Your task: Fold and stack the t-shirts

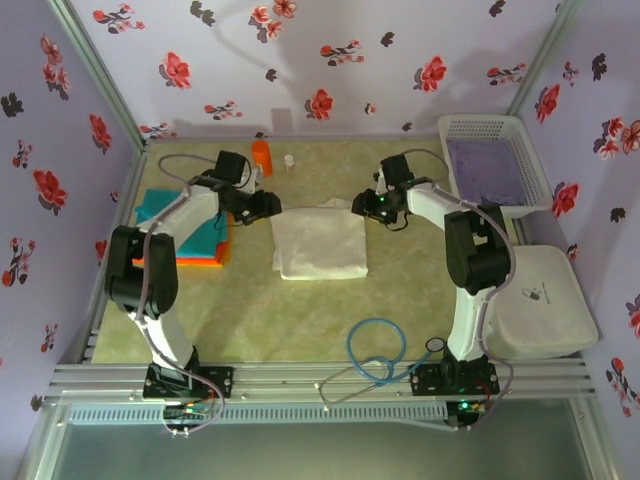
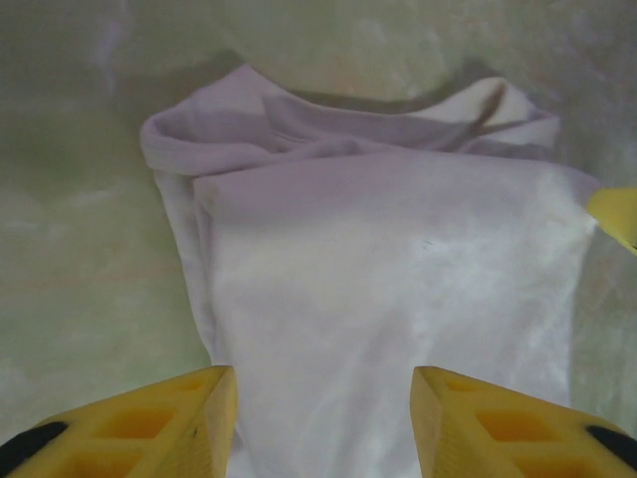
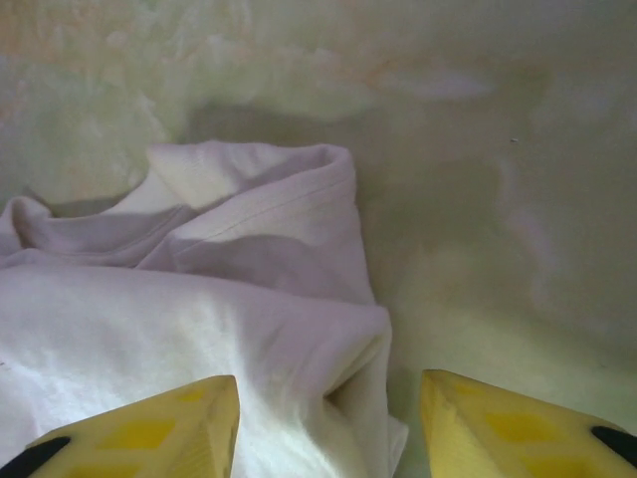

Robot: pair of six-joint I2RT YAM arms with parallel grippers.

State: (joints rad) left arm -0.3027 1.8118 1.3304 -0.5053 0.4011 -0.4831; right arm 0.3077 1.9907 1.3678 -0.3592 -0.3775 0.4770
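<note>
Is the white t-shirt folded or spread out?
Folded: the white t-shirt lies as a compact rectangle with stacked layers visible at its far edge.

White t-shirt (image 1: 322, 245) at centre: soft matt cloth, wrinkled, with a stitched hem. Teal t-shirt (image 1: 200, 240) and orange t-shirt (image 1: 195, 263) at 9 o'clock: flat matt cloth. Table (image 1: 300, 320): mottled matt covering. Basket (image 1: 480, 124) at 2 o'clock: white latticed plastic. Left gripper (image 2: 320, 393) fingers (image 2: 169, 423): matt yellow moulded plastic

Folded tee (image 1: 320, 245) centre; tee stack (image 1: 208, 246) left; basket (image 1: 478, 124) far right.
</note>
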